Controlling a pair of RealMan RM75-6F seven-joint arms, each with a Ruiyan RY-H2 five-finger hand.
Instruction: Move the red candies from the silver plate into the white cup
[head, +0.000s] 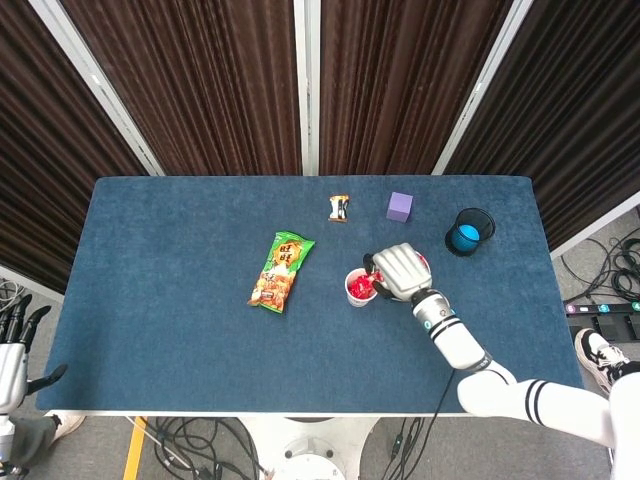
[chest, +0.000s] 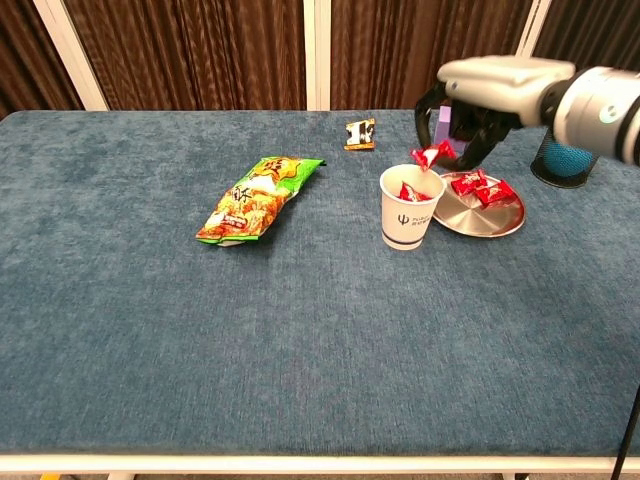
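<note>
Two red candies (chest: 486, 188) on plate (chest: 466, 219), one held (chest: 432, 155), one cup (chest: 409, 220), one snack bag (chest: 257, 197)

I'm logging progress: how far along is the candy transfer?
Partly done. The white paper cup already has red candy inside. The right hand holds one red wrapped candy just above its rim. Two red candies are left on the round silver plate.

Open table left of the white cup (chest: 410, 206), silver plate (chest: 482, 213) crowding its right, seemingly touching.
</note>
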